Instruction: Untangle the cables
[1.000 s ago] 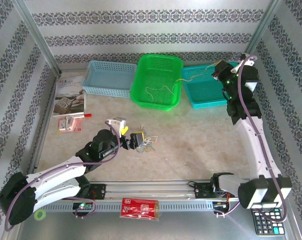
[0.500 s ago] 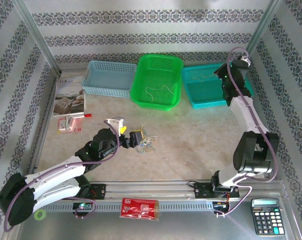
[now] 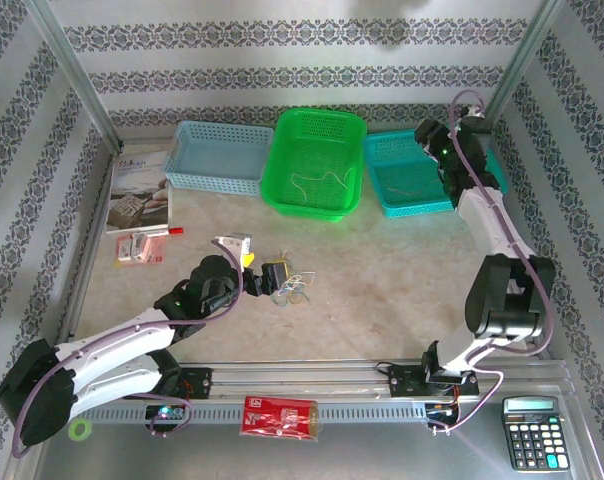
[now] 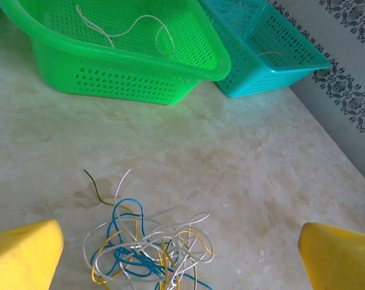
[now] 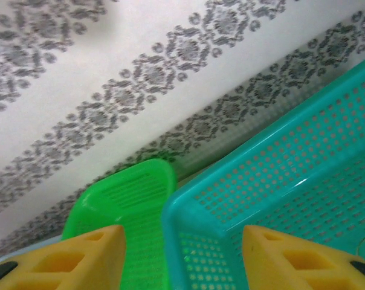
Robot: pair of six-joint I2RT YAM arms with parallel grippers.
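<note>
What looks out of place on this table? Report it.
The thin blue, white and yellow cables lie knotted in one clump on the marbled table, by the open left gripper. Nothing looks spilled or damaged.

Top external camera: fixed above and behind my arm bases, facing down and forward over the whole counter (image 3: 382, 270). It sees the green basket (image 3: 317, 160) from afar, at far centre.

Left wrist camera: low over the counter, on the near side of the green basket, facing it and the teal basket (image 4: 273, 54) just to its right. My left end effector (image 4: 179, 260) frames the bottom corners.

Right wrist camera: very close, just right of the green basket at the teal basket's rim, tilted up toward the patterned wall (image 5: 170, 60) behind. My right end effector (image 5: 182, 260) frames the bottom edge.

Overlap: all three views take in both baskets. The top and left wrist views also share the cables (image 3: 292, 290), nearer than the green basket.
</note>
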